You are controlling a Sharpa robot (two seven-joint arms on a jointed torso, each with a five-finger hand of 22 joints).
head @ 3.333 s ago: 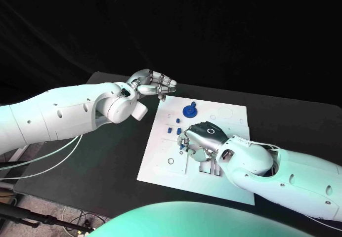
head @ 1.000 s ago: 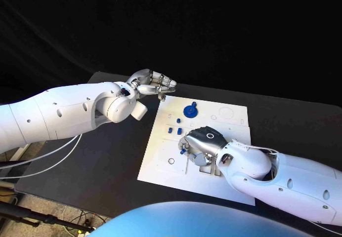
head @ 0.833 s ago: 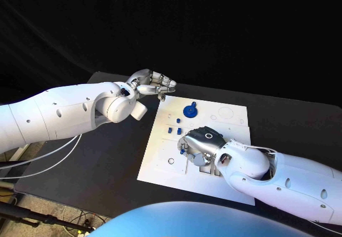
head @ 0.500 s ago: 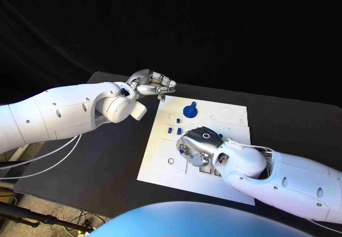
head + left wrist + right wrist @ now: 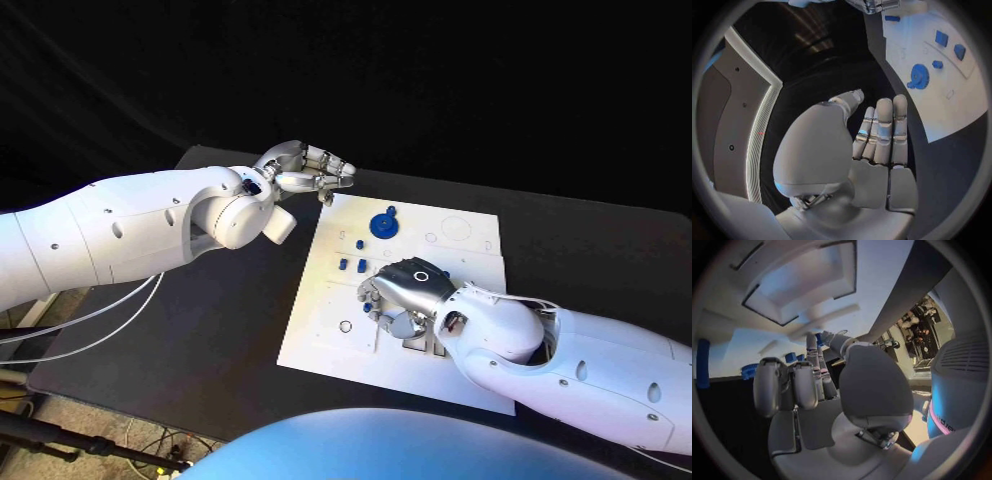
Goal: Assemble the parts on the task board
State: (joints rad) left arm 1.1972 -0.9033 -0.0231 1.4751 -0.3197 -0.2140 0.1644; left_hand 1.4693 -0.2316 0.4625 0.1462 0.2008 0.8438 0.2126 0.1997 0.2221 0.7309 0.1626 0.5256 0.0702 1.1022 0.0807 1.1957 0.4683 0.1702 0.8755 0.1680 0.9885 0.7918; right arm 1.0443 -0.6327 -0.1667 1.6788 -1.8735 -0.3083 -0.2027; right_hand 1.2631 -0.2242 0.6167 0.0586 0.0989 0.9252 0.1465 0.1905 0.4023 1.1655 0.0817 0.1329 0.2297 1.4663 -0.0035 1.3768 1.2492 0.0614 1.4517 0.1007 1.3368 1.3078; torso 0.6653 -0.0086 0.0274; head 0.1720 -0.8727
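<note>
Only right hand (image 5: 404, 295) over board (image 5: 325, 330), left hand (image 5: 306, 168) off edge

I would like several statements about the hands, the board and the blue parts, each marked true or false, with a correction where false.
1. The right hand is over the task board. True.
2. The left hand holds the round blue part. False: that part lies on the board, apart from the left hand, which hangs beyond the board's far corner.
3. Two small blue parts lie side by side on the board, between the round part and the right hand. True.
4. The task board lies on a white table. False: the table is black.
5. The left wrist view shows the left hand's fingers lying straight beside one another with nothing between them. True.
</note>
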